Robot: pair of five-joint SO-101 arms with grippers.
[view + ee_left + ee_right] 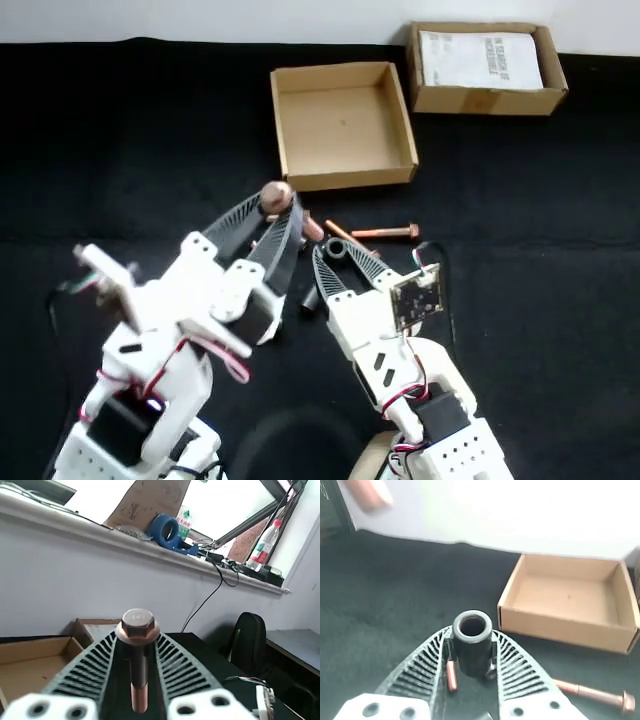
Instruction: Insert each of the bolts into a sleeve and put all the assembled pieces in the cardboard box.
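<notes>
bolt [138,630] is sitting clamped in left hand [278,207], head up; right hand [335,252], just beside it, is clamping sleeve [471,641] bore-up for insertion.

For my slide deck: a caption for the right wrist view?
Right end effector grips a black sleeve; a cardboard box and a loose bolt lie nearby.

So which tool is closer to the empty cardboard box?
Left. The left tool, gripping a bolt, sits just off the near wall of the empty cardboard box. The right tool, holding a sleeve, is farther back from it.
</notes>
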